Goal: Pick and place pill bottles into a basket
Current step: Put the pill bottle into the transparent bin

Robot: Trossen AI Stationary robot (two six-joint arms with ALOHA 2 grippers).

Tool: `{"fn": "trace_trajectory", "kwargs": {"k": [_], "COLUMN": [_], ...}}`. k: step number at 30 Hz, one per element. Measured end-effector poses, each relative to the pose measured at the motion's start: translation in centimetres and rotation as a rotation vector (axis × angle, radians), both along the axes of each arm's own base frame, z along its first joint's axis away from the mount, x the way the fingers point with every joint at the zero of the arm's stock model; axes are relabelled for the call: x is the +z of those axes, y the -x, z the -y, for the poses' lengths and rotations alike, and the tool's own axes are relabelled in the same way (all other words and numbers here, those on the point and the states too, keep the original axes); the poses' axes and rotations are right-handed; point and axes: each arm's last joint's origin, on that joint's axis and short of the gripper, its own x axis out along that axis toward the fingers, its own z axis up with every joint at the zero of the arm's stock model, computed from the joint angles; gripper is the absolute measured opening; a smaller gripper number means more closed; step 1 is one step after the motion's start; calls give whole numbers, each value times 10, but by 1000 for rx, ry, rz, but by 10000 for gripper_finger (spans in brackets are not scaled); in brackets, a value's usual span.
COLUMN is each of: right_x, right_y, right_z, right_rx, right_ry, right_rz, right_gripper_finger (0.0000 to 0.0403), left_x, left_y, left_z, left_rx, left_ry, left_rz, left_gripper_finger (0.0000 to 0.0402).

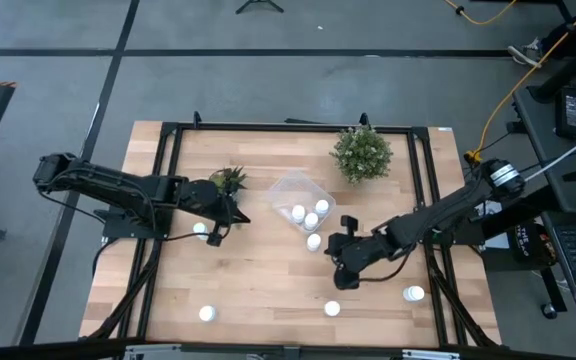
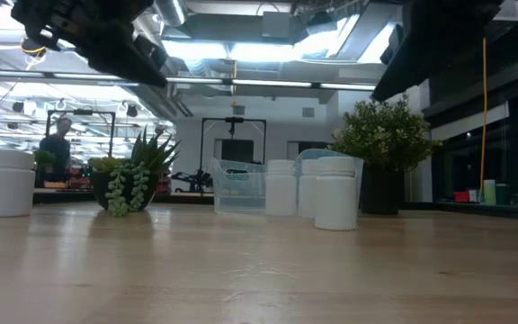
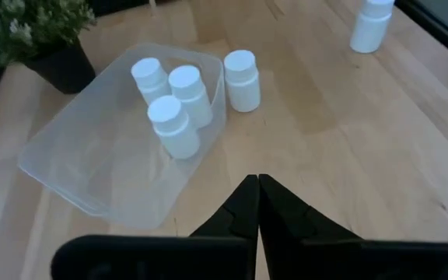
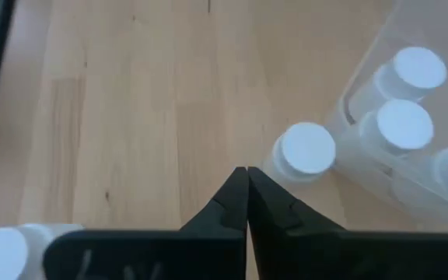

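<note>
— Where are the pill bottles sitting right now?

— Three are standing upright inside the basket (image 1: 298, 198), near the middle of the table (image 1: 268, 280). A fourth bottle (image 1: 314, 241) is standing just outside the basket's near wall, on the side facing the right arm. The rest are scattered well apart: one (image 1: 201, 229) close under the left arm, and three along the front edge.

— Which gripper is doing the work?

— The right gripper (image 1: 340, 246), I'd say. It is hovering just beside that stray bottle, with both fingers pressed together and holding nothing. From its own camera the bottle's cap (image 4: 306, 149) is showing just ahead of the closed fingertips and a little off to one side, with the basket right behind it.

— And the left one?

— The left gripper (image 1: 230, 213) is hanging between the small potted plant (image 1: 228, 180) and the basket, also closed and empty.

— So what is the next move turning on?

— The bottle is standing tall, so its long axis is vertical. The right arm is clearly nearer. My guess is it needs to spread its fingers and come around the bottle's sides without nudging it against the basket.
</note>
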Motion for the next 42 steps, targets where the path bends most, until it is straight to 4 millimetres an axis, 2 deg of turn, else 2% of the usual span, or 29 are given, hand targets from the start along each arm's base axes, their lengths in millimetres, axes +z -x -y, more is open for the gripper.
{"fn": "trace_trajectory", "kwargs": {"k": [6,13,17,25,29,33,42], "right_x": [-10,-14,-15,-15,-15,-15,-20], "right_y": [-11,-15,-17,-19,-19,-18,-14], "right_z": [-5,3,7,13,13,11,8], "right_rx": [-2,-51,-66,-85,-81,-81,-184], "right_ry": [15,2,3,5,9,7,-19], "right_rz": [-26,-34,-35,-35,-37,-39,-8], "right_gripper_finger": [11,17,48,158,197,212,210], "left_x": [1,1,1,0,0,0,0], "left_y": [0,0,0,0,0,0,0], "left_z": [0,0,0,0,0,0,1], "left_rx": [-21,-23,-23,-22,-23,-23,-25], "left_ry": [-31,-34,-33,-33,-32,-33,-33], "left_rz": [12,11,11,10,10,10,9], "left_gripper_finger": [10,2,3,5,1,5,2]}}
